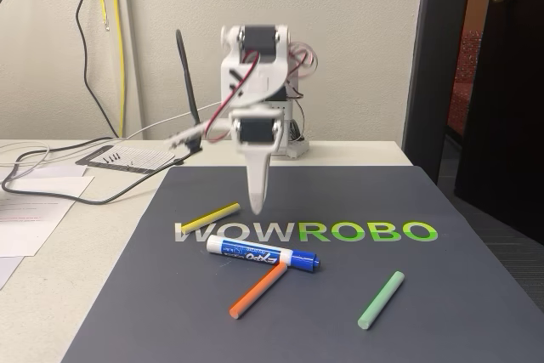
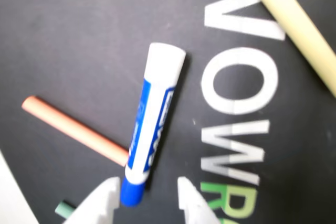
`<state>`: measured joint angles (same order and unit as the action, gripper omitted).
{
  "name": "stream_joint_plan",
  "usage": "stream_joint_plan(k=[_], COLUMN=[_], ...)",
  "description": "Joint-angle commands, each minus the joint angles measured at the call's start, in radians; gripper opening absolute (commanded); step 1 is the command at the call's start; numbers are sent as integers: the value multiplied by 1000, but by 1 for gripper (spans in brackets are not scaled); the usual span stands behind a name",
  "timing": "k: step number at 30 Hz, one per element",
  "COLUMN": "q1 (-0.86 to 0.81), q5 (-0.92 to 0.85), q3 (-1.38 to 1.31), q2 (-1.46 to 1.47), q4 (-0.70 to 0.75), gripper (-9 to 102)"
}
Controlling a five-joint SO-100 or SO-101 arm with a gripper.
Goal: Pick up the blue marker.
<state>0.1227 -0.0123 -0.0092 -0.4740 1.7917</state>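
Blue marker (image 1: 263,255) flat on the dark mat (image 1: 442,295), just below the printed "WOWROBO" lettering (image 1: 306,231) in the fixed view, blue cap toward the right, white end toward the left. Orange stick (image 1: 257,289) angled beneath it, upper end touching or nearly touching the barrel near the cap. Yellow stick (image 1: 209,216) to the upper left at the lettering's start; green stick (image 1: 381,299) well apart at lower right. Gripper (image 1: 257,201) suspended above the mat, tip pointing down, behind the marker and clear of it. In the wrist view, gripper (image 2: 146,195) fingertips spread, holding nothing, the marker's blue cap (image 2: 132,192) lying between them; marker (image 2: 152,129) running lengthwise away from the jaws.
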Motion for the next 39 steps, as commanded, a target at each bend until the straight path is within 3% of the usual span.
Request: stream_joint_plan(k=[1,17,39], q1=[-14,-34,-52], q5=[-12,-44,-117], q3=[-304,-299,-299], q2=[117,192,229], q4=[18,-57,-52], gripper=[16,18,20])
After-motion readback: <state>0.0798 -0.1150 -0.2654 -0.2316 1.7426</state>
